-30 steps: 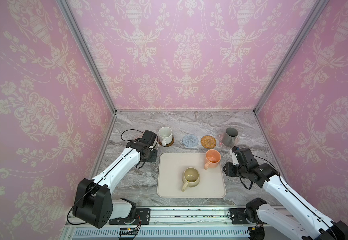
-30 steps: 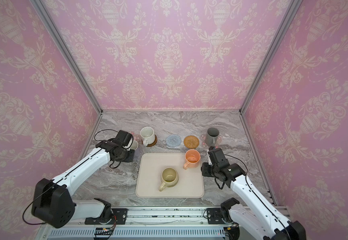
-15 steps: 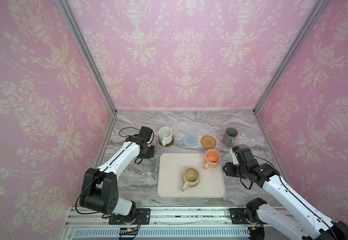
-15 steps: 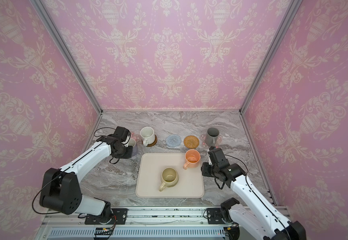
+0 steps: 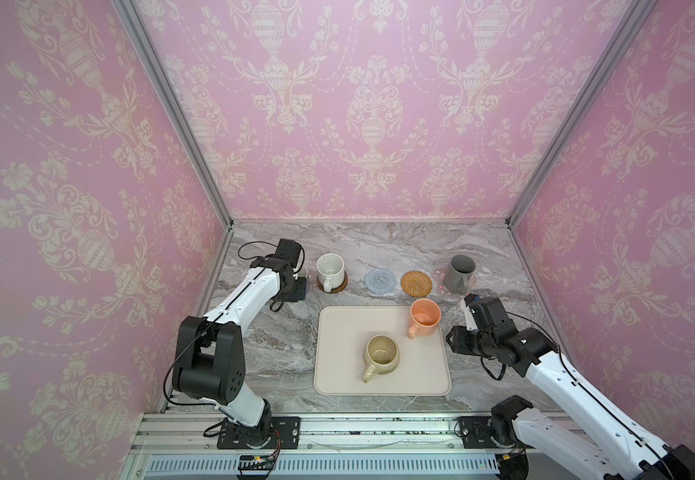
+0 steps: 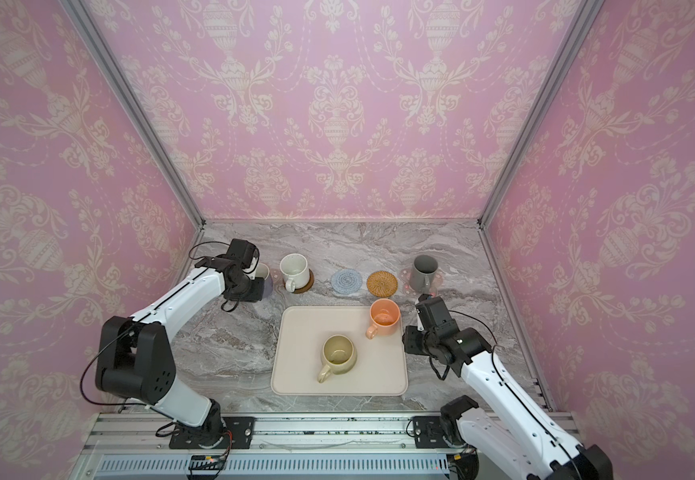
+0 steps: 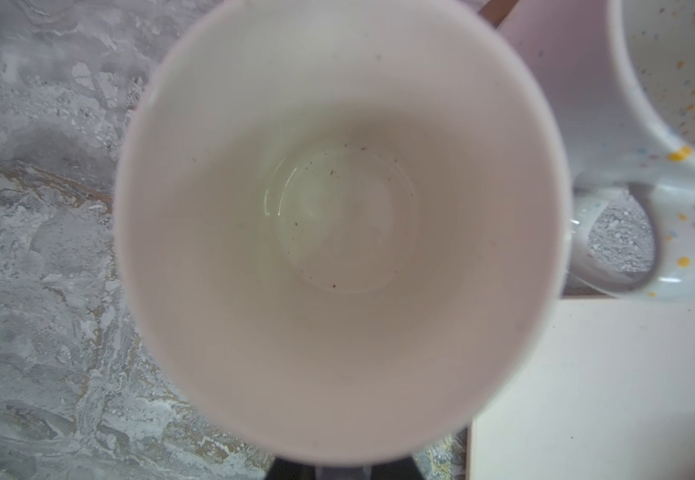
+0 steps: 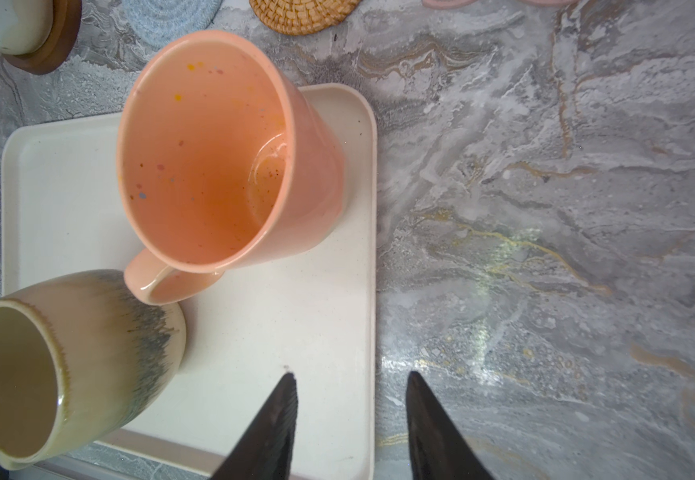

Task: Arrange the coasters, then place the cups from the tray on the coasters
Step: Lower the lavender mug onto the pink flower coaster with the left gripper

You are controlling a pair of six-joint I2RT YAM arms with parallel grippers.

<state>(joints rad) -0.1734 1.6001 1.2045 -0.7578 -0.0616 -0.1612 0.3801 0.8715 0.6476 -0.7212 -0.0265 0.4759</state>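
Left claw is clenched on the lavender mug, mid-left in both top views, beside the white mug. Likely step: seating it; its coaster is hidden. Right claw, released and empty, hangs at the tray edge. Next move probably calls for grasping the peach mug for the rattan coaster.

Peach-orange ceramic mug shines glossy; beige rounded tray looks matt; woven rattan disc coaster rough; marbled counter smooth.
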